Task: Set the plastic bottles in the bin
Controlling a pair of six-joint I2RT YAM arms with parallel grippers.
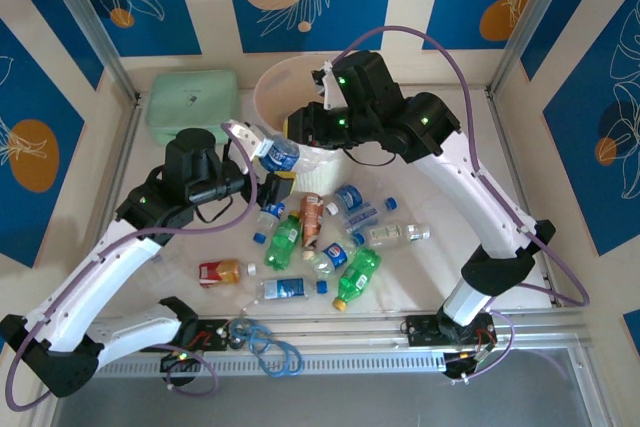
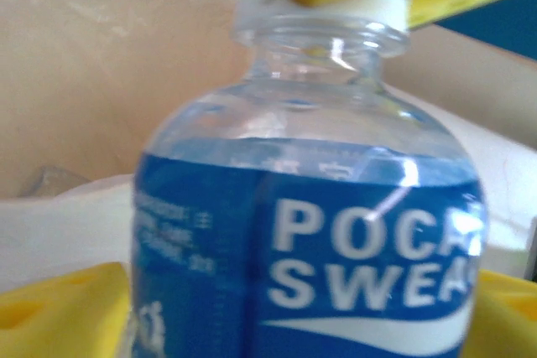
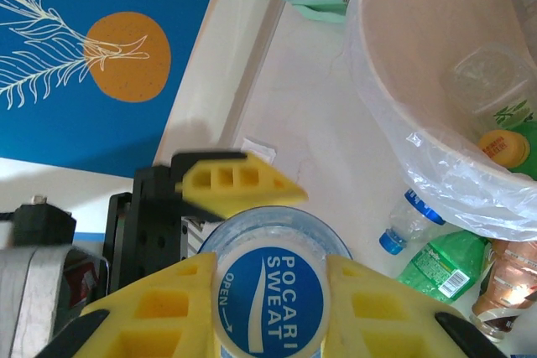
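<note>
Bottles (image 1: pixel 335 257) are found mostly outside the bin (image 1: pixel 256 97). About ten are counted lying loose in a cluster on the table (image 1: pixel 420 277) in front of it, among them green, brown, red-labelled and clear blue-labelled ones. Inside the bin at least two are noted from the right wrist view: a clear bottle (image 3: pixel 482 81) and a green bottle (image 3: pixel 508 147) with a yellow cap. The rest of the interior is hidden.

One Pocari bottle (image 1: pixel 282 155), blue-labelled, is held in the air at the near rim of the bin, between the two grippers. The right gripper (image 3: pixel 268 282) is closed on its cap end, with a finger set at each side of the cap. The left gripper (image 2: pixel 285 312) is spread wide, its fingers flanking the bottle's body. Whether the pads touch the body cannot be told.

Progress is judged early. A small share is binned, one bottle is in transit, and the bulk is untouched. Whether the held bottle is fully over the opening cannot be confirmed. Clearance past the rim is judged necessary before any release, after which the loose cluster is to be cleared one by one.
</note>
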